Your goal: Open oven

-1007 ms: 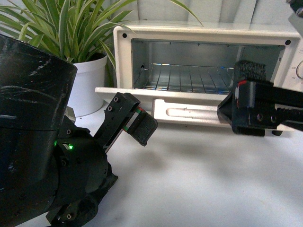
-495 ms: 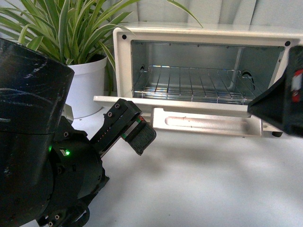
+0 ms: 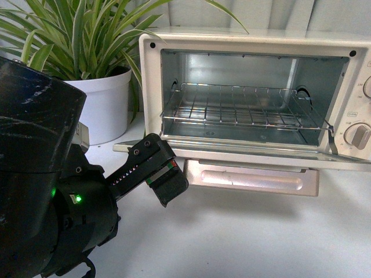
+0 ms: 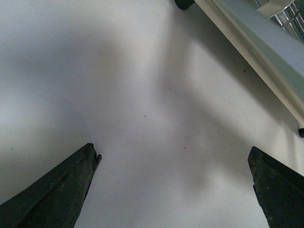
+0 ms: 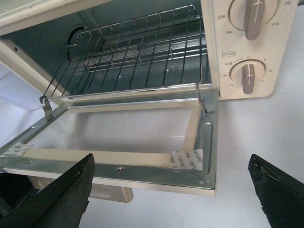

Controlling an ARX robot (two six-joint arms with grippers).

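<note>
Front view first: the oven point(image 3: 232, 41) is parked at the back of the white table point(image 3: 243, 231), right of a leafy plant point(image 3: 75, 35) in a white pot point(image 3: 107, 107); its door point(image 3: 261, 155) is dropped flat open, with the long handle point(image 3: 249, 178) hung along the front edge; the wire rack point(image 3: 243, 107) is seen in the shiny cavity and a knob point(image 3: 359, 136) is caught at the far right edge. The left gripper point(image 3: 168, 174) is held low, just in front of the door's left corner; whether they touch can't be told from here; only one padded finger is shown, so the gap can't be judged in this view; the right arm isn't seen here at all.

Left wrist view: the two dark fingers point(image 4: 57, 190) are spread wide with only bare table between them, nothing held; the door's edge and a small black foot point(image 4: 183, 3) are caught in one corner.

Right wrist view: the right gripper point(image 5: 171, 161) is spread wide too, nothing clamped; beyond it the flat door's glass, the rack, two knobs on the side panel and a white label point(image 5: 183, 159) stuck on the door's metal frame are shown.
</note>
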